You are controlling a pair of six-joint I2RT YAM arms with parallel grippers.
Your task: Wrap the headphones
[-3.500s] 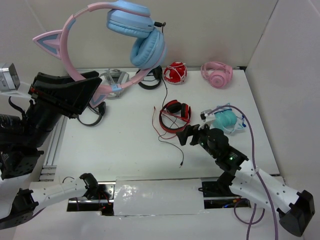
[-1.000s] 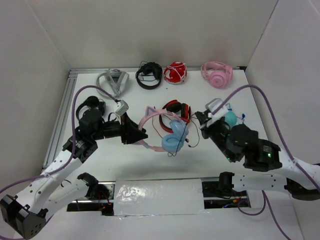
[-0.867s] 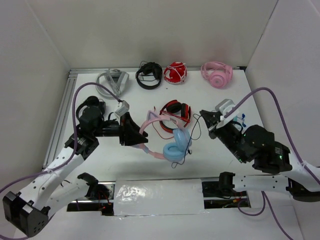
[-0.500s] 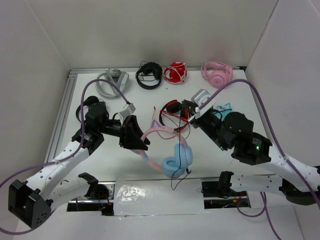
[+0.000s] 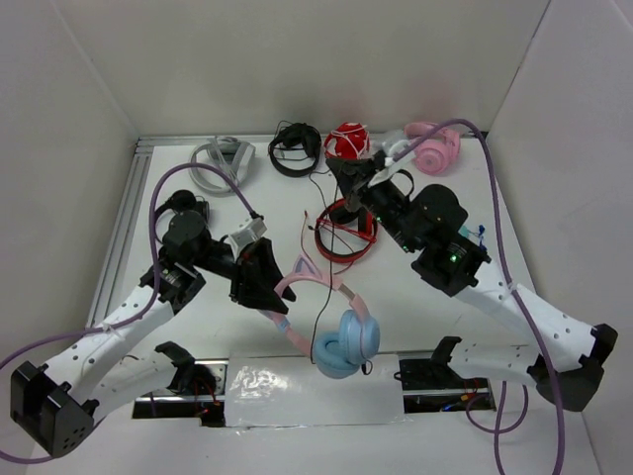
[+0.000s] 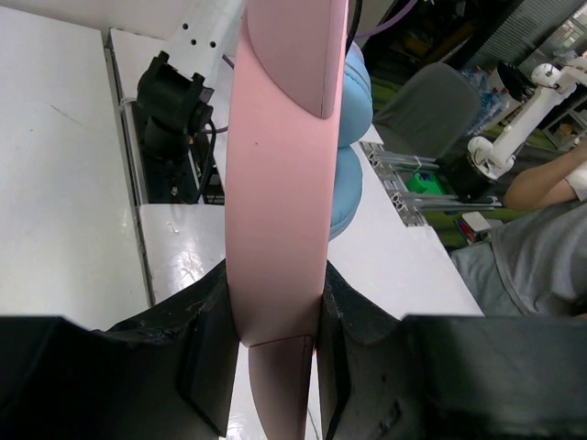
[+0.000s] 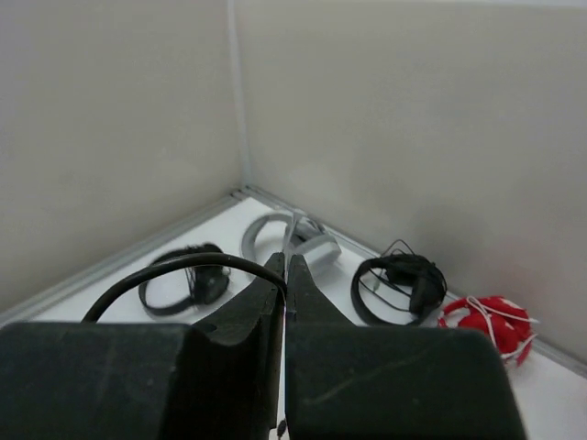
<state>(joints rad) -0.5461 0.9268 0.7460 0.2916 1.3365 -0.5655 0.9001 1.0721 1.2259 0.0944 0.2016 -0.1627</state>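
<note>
overhead view of a white tabletop (image 5: 277, 213) walled on three sides. the left gripper (image 5: 272, 292) is clenched on the pink headband of the headphones (image 5: 346, 341). in the left wrist view the band (image 6: 275, 229) stands upright, squeezed between both black fingers (image 6: 206, 357). one cat ear points toward the far edge. the light blue ear cups hang lowest, over the middle of the near edge.

the right gripper (image 5: 346, 176) reaches toward the far edge. its fingers are pressed together on the thin black cable (image 7: 183, 263), which arcs away to the left.

along the far edge lie grey headphones (image 5: 223, 158), black headphones (image 5: 297, 148), a red bundle (image 5: 348, 142) and all-pink headphones (image 5: 430, 146). red-and-black headphones (image 5: 346, 233) lie at the centre, under the right arm. bare tabletop shows along the right edge and between the left arm and the far row.
</note>
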